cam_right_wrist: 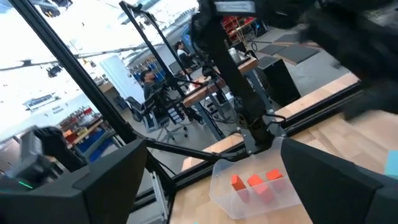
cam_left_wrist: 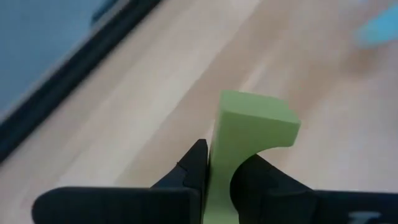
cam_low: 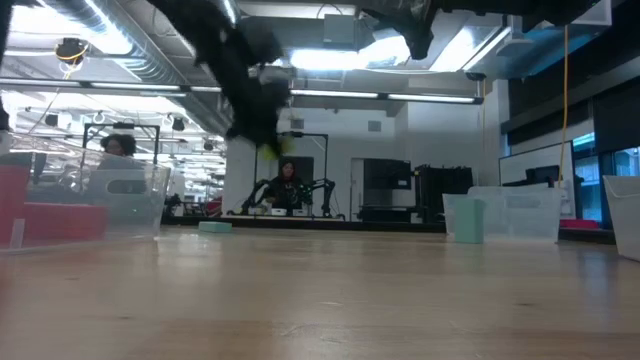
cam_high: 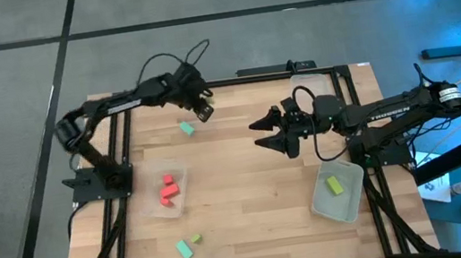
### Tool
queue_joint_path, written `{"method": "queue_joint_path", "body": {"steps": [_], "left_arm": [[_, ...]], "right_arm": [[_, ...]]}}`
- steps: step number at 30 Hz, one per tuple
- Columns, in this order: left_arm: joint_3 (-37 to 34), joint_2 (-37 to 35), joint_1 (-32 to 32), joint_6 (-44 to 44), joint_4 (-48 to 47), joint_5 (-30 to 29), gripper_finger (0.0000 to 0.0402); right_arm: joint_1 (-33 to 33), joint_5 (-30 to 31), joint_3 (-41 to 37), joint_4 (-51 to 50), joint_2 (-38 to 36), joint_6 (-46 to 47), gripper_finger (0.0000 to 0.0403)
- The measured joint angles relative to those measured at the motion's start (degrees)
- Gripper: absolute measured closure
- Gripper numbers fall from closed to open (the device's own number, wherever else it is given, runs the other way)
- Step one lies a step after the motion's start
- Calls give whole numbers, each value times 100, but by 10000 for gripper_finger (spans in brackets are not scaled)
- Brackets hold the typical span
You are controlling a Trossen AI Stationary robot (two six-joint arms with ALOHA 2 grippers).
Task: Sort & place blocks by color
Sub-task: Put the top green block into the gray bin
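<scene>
My left gripper (cam_high: 204, 112) hangs high over the table's far left part, shut on a yellow-green block (cam_left_wrist: 252, 124), also seen in the low view (cam_low: 270, 150). A mint block (cam_high: 186, 128) lies on the wood just beside and below it. Red blocks (cam_high: 167, 190) sit in a clear tray (cam_high: 179, 171) on the left. One yellow-green block (cam_high: 335, 185) lies in a clear tray (cam_high: 325, 206) on the right. A mint block (cam_high: 183, 249) and a yellow-green block (cam_high: 196, 239) lie near the front edge. My right gripper (cam_high: 256, 134) hovers open at mid-table, pointing left. My left gripper pinches the yellow-green block between its two fingers (cam_left_wrist: 196, 165), at the block's lower part (cam_left_wrist: 217, 180). The block's upper end (cam_left_wrist: 255, 112) sticks out past the fingertips. The block is lifted clear of the table.
A third clear tray (cam_high: 305, 82) stands at the far edge, right of centre. A black metal frame (cam_high: 115, 145) runs along the table's sides. Bare wood lies between the left and right trays. People (cam_low: 287, 185) and other workstations show in the room beyond.
</scene>
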Motion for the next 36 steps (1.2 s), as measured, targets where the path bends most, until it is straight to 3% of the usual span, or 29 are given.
{"method": "queue_joint_path", "body": {"steps": [4,10,17,30,36], "left_arm": [[-124,-881,-622,-33,866,113,362],[-853,-1843,-1850,-314,2557,101,362],[-1547,-2086,-3054,-341,3021,-845,362],[-1582,-1934,-3291,-494,3205,-1147,362],[-1404,-1394,-3326,-498,3743,-1110,362]], "right_arm": [[2,8,0,-63,0,-275,29],[5,392,0,-129,0,-1059,29],[66,404,312,-1152,0,-1674,29],[85,403,413,-1412,2,-1747,29],[170,592,415,-1273,222,-1878,30]]}}
